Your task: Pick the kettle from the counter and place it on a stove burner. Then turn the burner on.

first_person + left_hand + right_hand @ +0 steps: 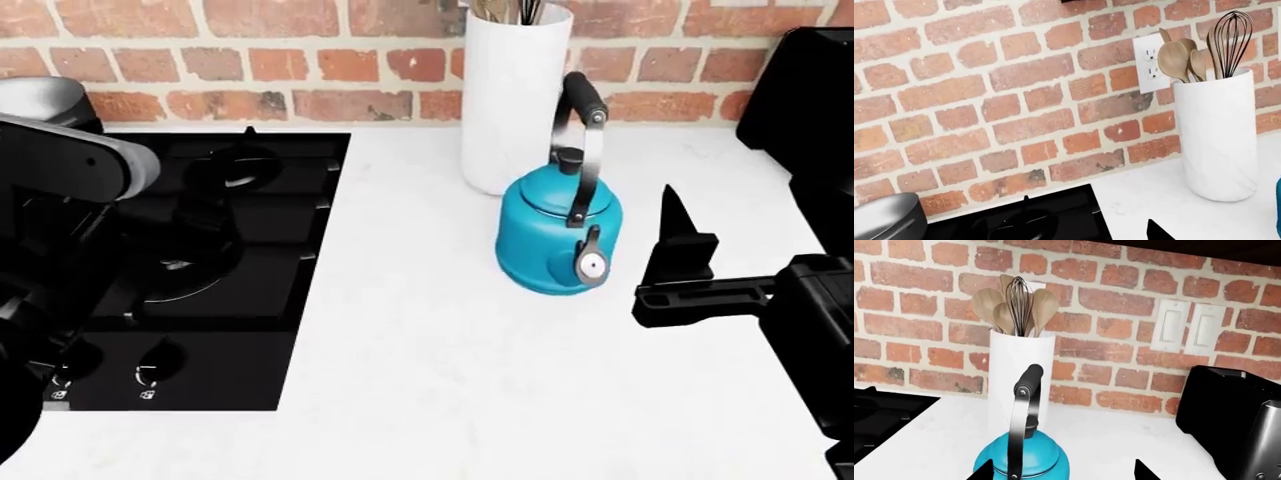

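Nearest in the head view, the right end effector (677, 255) hangs just beside the kettle (558, 232), at its right and apart from it. In the right wrist view 2 dark fingertips (983, 471) stand on either side of the teal body, so the jaws are spread and pinch nothing. The left end effector's state I cannot tell: its wrist view shows only 1 dark tip at the lower edge, and in the head view only the left arm (60, 160) shows, above the hob.

Upright on the white surface (400, 350), the kettle sits just in front of the white utensil holder (514, 90), between the black hob and a dark appliance (1227, 415) at the right. No part of it is over a stove burner (174, 265) yet, so the pick has not begun.

Judging by its glossy rounded body, the shell would be slippery and too wide for a sure pinch. Its tall arched handle (1021, 420) looks stiff, and the black top of that arch seems the best place to take hold. Held there, the kettle may swing, and its weight depends on contents that cannot be seen.
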Motion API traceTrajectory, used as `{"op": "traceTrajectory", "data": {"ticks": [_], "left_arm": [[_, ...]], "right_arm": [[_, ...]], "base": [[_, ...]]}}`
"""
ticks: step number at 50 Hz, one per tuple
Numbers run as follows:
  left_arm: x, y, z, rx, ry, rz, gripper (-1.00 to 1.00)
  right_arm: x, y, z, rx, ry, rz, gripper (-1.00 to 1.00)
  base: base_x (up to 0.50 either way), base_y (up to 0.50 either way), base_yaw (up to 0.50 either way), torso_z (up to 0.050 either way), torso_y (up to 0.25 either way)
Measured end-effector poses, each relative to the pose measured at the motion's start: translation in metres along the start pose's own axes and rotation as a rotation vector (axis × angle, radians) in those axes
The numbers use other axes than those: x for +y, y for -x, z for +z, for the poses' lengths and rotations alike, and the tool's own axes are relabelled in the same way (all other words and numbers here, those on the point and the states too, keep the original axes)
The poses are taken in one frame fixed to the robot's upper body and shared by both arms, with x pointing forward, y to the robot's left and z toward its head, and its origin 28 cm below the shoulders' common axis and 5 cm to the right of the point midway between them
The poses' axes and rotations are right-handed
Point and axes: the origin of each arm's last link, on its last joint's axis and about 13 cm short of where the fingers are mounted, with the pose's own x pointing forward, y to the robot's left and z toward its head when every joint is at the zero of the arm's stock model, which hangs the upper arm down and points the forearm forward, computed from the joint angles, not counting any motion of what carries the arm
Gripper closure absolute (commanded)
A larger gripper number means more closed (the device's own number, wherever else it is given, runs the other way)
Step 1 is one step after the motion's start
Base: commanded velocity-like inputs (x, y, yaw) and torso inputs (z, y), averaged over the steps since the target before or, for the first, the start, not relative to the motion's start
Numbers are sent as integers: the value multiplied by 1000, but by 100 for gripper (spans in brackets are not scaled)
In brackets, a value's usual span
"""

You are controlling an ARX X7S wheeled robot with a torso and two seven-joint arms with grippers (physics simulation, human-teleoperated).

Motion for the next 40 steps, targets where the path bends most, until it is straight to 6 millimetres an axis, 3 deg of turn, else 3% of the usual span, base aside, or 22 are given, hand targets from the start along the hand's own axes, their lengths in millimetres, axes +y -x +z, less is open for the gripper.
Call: {"op": "traceTrajectory", "data": {"ticks": [22, 40], "left_arm": [[-1, -2, -3, 10, -1, -2, -100], [-1, -2, -7, 19, 0, -3, -100]], "right_arm": [[7, -6, -1, 3, -38, 23, -100], [24, -37, 6, 51, -78, 58, -100]], "base": [[51, 0, 0, 0, 0], [0, 0, 0, 0, 0]]}}
